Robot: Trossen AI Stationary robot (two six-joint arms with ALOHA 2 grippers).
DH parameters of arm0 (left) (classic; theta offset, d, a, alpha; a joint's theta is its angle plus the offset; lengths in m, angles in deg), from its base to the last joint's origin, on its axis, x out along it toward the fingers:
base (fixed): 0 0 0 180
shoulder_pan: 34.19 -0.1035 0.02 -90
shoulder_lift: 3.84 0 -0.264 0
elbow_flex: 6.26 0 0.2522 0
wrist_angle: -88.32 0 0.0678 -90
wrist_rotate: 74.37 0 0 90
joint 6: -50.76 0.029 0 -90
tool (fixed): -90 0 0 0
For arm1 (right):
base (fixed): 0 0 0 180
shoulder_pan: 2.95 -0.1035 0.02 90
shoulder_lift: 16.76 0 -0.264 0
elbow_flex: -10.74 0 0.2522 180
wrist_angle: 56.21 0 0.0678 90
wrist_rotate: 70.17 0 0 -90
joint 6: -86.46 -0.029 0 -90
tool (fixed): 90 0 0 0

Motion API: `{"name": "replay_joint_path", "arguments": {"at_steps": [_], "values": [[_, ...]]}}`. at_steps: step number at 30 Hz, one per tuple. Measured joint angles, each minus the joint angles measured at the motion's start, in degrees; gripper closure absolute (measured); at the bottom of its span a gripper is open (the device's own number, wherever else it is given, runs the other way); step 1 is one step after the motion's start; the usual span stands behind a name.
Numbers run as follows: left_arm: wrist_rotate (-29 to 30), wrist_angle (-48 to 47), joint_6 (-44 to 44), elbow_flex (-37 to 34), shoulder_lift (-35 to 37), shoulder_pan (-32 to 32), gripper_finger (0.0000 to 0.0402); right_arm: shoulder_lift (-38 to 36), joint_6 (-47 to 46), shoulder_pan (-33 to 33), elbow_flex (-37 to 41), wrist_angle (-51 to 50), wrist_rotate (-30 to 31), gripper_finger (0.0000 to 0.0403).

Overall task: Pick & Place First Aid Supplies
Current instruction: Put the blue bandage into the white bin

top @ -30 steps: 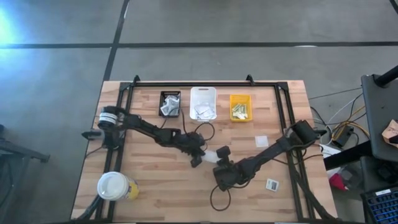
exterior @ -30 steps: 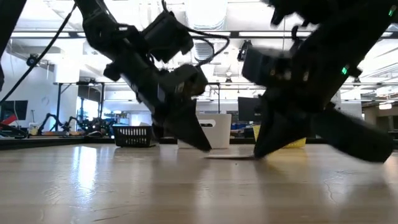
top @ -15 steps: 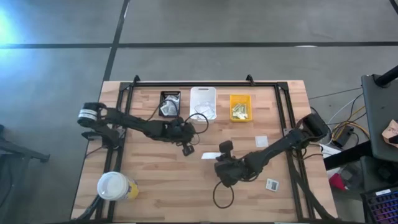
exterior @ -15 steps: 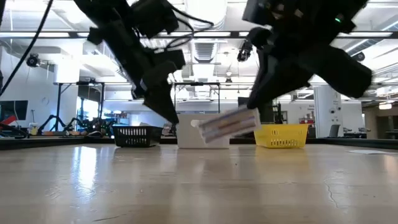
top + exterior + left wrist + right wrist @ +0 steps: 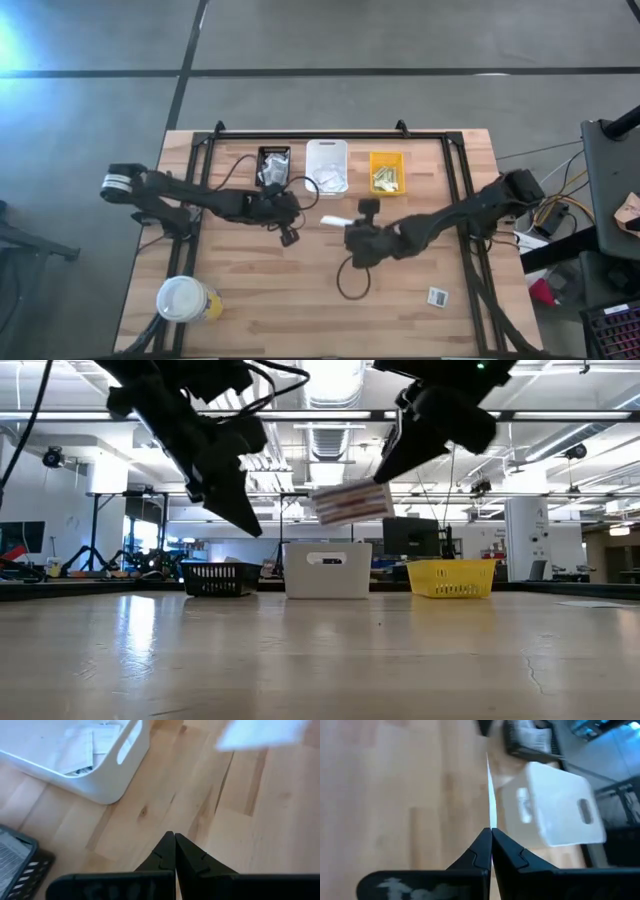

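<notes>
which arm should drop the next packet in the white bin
Right. Its end effector already pinches a packet aloft near the white bin; the left end effector is shut and empty.

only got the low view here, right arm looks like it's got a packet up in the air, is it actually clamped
Observer: Yes. The right wrist view shows the right gripper shut on the packet, seen edge-on between the jaws.
Operator: where is it over the table
Observer: From above, the packet hangs just short of the white bin, which already holds white packets.
Operator: left arm carrying anything
Observer: No. The left gripper is shut with nothing between the jaws, beside the white bin.
Operator: anything left to pick
Observer: One packet with a dark patch lies near the table's right front corner.
</notes>
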Motion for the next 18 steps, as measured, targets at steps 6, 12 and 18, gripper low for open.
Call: {"name": "replay_joint_path", "arguments": {"at_steps": [6,12,18], "values": [[1.81,0.61,0.42,-2.64,3.99,0.00,0.0401,-3.43,0.27,5.54,0.00,0.70,1.03,0.0395],[2.51,0.97,1.61,-3.37,5.03,0.00,0.0401,-4.27,6.55,10.95,0.00,6.38,0.49,0.0395],[2.49,1.20,1.66,-3.50,4.39,-0.02,0.0401,-2.03,6.84,17.16,0.63,12.89,-1.41,0.0395]]}}
